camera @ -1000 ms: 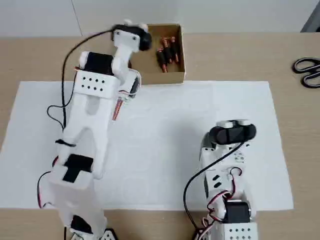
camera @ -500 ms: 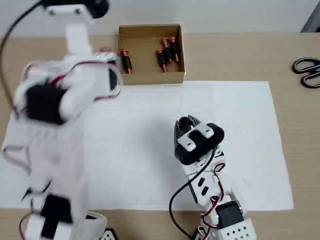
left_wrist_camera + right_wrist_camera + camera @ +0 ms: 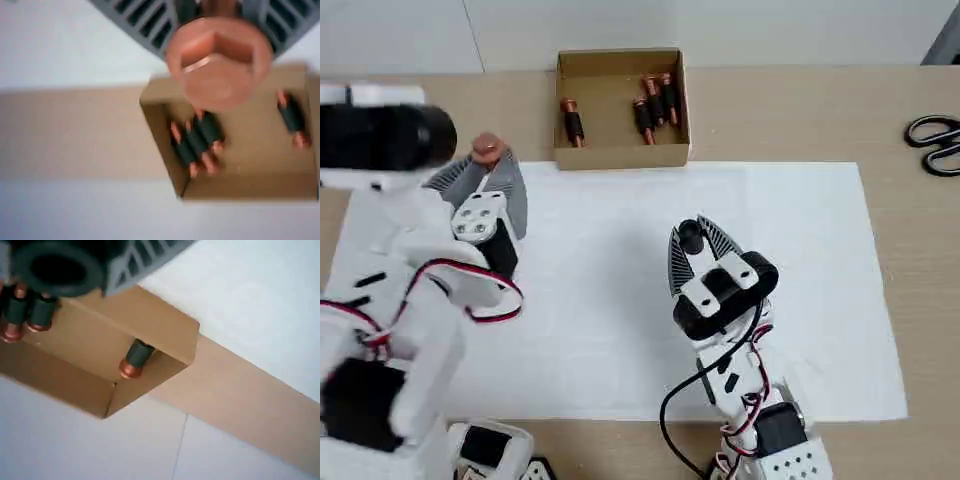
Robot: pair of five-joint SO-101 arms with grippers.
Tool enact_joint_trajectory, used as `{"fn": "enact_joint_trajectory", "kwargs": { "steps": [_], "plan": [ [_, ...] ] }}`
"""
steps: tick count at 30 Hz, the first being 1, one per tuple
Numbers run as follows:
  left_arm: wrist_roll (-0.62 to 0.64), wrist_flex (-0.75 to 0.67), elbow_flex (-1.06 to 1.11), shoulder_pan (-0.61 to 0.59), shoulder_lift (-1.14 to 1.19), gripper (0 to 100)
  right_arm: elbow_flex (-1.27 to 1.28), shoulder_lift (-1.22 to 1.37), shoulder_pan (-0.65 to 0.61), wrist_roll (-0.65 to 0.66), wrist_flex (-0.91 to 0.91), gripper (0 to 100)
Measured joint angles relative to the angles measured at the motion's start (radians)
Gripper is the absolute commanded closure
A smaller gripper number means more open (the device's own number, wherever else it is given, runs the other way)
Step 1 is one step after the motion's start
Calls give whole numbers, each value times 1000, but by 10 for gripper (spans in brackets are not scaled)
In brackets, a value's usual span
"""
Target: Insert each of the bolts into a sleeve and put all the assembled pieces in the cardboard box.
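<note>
Copper bolt (image 3: 218, 62) pinched in left hand (image 3: 486, 163), black sleeve (image 3: 691, 237) gripped in right hand (image 3: 694, 229), cardboard box (image 3: 620, 156) beyond

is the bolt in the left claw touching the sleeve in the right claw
Apart. The high view shows the bolt and the sleeve with bare white paper between them.

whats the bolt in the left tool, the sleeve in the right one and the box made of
Bolt: likely metal, copper-coloured, slight sheen on its head. Sleeve: matte black, perhaps plastic or rubber. Cardboard box: matte brown card, folded walls.
</note>
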Motion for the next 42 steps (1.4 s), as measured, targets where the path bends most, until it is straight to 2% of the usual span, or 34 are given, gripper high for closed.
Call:
{"fn": "enact_joint_trajectory", "kwargs": {
  "steps": [2,6,9,11,16,19,27,31,42],
  "plan": [
    [0,-192,204,0,-74,994,0,0,0,-6,-43,994],
    [0,-595,586,0,-210,994,0,0,0,-101,-86,994],
    [2,-878,710,31,-288,994,0,0,0,-144,-92,994],
    [2,-959,718,80,-316,994,0,0,0,-152,-92,994],
    [2,-942,723,261,-327,994,0,0,-38,-118,-95,994],
    [0,-942,721,327,-313,994,0,0,-92,-80,-120,994],
    [0,-867,644,365,-138,994,0,0,-127,-18,-153,994],
    [0,-858,605,374,-138,994,0,0,-127,18,-143,994],
    [0,-664,566,411,-133,994,0,0,-126,23,-133,994]
  ]
}}
